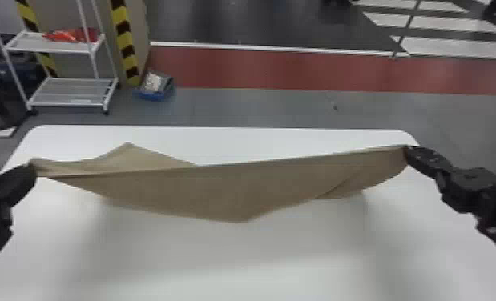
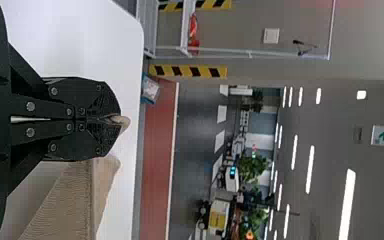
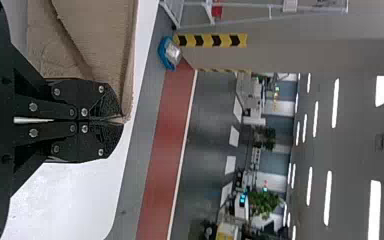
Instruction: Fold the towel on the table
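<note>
Nearest to you was the white desk (image 1: 218, 256), and above it the brown towel (image 1: 226, 188) was spread between your two claws. Your left claw (image 1: 33, 168) was closed on one end of it, at the desk's left side, and in its wrist view this claw (image 2: 114, 119) had a small fold of cloth between the tips. Your right claw (image 1: 408, 151) pinched the other end, near the far right corner. The upper edge was rather straight, while the lower part hung down to a blunt point near the middle; whether it touched the desk, you could not tell. Behind the upper edge, toward the left, one peak of cloth pointed away from you. Beyond the desk stood a white rack (image 1: 74, 91), with a blue tray (image 1: 150, 96) on the floor near it.
</note>
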`<action>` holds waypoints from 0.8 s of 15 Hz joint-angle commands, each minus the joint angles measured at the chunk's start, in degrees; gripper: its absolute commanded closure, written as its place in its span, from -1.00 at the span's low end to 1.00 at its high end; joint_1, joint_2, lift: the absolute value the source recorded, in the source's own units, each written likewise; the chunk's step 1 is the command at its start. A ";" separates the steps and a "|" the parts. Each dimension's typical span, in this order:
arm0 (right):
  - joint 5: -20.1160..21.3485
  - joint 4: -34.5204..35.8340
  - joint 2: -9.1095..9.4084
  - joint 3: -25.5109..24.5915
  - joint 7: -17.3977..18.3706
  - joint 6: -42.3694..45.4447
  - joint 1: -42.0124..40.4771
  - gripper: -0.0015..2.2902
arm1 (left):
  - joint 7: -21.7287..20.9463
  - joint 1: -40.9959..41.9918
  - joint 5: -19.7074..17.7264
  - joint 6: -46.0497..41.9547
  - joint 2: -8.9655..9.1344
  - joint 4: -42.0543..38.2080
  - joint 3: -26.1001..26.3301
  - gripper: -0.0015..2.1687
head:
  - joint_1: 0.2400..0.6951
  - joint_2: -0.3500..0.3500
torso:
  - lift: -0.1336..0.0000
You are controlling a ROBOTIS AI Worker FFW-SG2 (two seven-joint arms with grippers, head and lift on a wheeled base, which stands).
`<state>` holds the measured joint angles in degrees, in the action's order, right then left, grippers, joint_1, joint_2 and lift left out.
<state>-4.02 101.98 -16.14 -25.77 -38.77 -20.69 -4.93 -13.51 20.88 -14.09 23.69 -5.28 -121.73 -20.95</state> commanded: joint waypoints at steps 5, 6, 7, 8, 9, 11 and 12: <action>0.24 1.99 -0.73 -3.32 -7.90 1.57 0.36 0.13 | 4.99 0.30 -3.23 8.26 0.09 -10.90 -3.22 0.58 | 1.00 -0.15 | -0.70; 0.77 2.43 -0.65 -1.91 -7.72 1.04 1.15 0.13 | 4.99 -1.81 -3.23 8.79 0.09 -10.63 -2.25 0.58 | 1.00 -0.15 | -0.70; 2.26 2.34 -0.03 0.46 -7.55 0.87 3.53 0.13 | 5.78 -4.45 -2.61 10.90 0.00 -9.67 -1.55 0.58 | 1.00 -0.14 | -0.70; 4.64 1.64 1.02 2.75 -7.11 1.92 6.69 0.13 | 6.48 -7.96 -1.73 13.54 -0.26 -7.29 -0.58 0.58 | 1.00 -0.12 | -0.70; 5.69 -0.20 1.64 4.42 -6.49 4.56 9.50 0.13 | 6.48 -11.92 -0.68 14.07 -0.44 -4.13 0.47 0.58 | 0.94 -0.08 | -0.70; 8.15 -6.80 1.81 7.67 -4.56 6.14 17.85 0.13 | 6.48 -21.67 3.45 17.05 -0.53 4.04 2.58 0.58 | 0.78 0.00 | -0.70; 8.77 -9.96 1.90 8.46 -4.29 6.84 21.54 0.13 | 6.48 -25.10 3.89 17.05 -0.61 7.47 2.93 0.58 | 0.57 0.04 | -0.70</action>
<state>3.53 96.78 -14.40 -18.94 -43.25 -15.07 10.94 -7.00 1.60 -11.77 39.77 -5.78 -119.61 -18.90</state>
